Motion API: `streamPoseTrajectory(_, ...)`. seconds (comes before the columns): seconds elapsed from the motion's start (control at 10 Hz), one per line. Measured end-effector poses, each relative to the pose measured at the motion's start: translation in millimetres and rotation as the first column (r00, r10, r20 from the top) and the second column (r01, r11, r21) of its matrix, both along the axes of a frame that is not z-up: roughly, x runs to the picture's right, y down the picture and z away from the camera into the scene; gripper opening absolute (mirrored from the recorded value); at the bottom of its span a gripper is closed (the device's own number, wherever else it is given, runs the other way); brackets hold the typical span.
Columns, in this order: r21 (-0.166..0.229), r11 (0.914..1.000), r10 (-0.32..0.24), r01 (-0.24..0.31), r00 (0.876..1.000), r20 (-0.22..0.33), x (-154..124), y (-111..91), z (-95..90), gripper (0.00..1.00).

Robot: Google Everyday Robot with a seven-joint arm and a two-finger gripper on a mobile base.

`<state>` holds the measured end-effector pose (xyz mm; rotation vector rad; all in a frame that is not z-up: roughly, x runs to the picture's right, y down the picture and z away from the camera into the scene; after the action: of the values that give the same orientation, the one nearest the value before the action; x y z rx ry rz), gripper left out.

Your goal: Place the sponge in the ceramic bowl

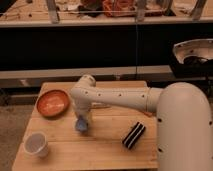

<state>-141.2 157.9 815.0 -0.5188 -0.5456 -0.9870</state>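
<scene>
The claw (pixel 81 118) grips the light-blue sponge (pixel 81 126) over the wooden bench (pixel 95 150). The orange-red ceramic bowl (pixel 52 102) sits nearby.

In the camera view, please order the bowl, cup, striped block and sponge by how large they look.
Largest: bowl.
Then cup and striped block, about alike, so unranked.
Smallest: sponge, held in the gripper just right of the bowl.
</scene>
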Motion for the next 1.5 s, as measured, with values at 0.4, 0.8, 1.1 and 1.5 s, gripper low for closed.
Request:
streamPoseTrajectory(0.4,0.015,0.9999,-0.006,0.006,1.000,0.005,-21.9,-19.2,4.7,0.00)
streamPoseTrajectory(0.8,0.035,0.9992,-0.018,0.017,1.000,0.006,-47.9,-45.5,16.4,0.00)
streamPoseTrajectory(1.1,0.051,0.9982,-0.034,0.033,0.999,0.011,-69.1,-64.0,25.3,0.00)
streamPoseTrajectory(1.5,0.075,0.9956,-0.058,0.056,0.998,0.024,-105.6,-85.4,34.4,0.00)
